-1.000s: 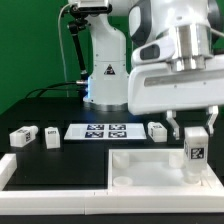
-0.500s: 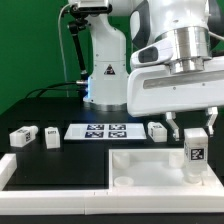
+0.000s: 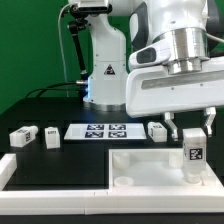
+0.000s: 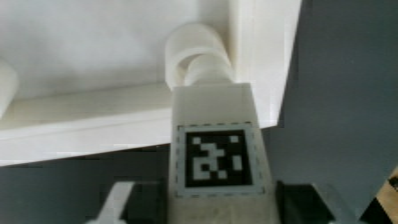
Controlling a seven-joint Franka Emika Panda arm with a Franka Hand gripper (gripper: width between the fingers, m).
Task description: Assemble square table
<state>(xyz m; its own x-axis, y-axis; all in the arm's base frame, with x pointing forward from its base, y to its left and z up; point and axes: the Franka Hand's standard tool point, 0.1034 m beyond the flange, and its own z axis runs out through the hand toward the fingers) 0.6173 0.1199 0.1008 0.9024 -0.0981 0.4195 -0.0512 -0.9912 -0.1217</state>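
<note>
Claw (image 3: pixel 191 126) clamped on upright leg (image 3: pixel 194 156); long axis vertical; corner socket (image 4: pixel 199 48) of table top (image 3: pixel 140 167) lies straight below.

leg block (image 3: pixel 194 152): white, black-and-white tag | square top (image 3: pixel 150 170): white | table (image 3: pixel 40 108): dark

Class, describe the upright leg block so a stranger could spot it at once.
Find the white square table top, then its end on the exterior view's right. The leg block there stands upright in the hand, tag toward the camera; the other three lie flat.
</note>
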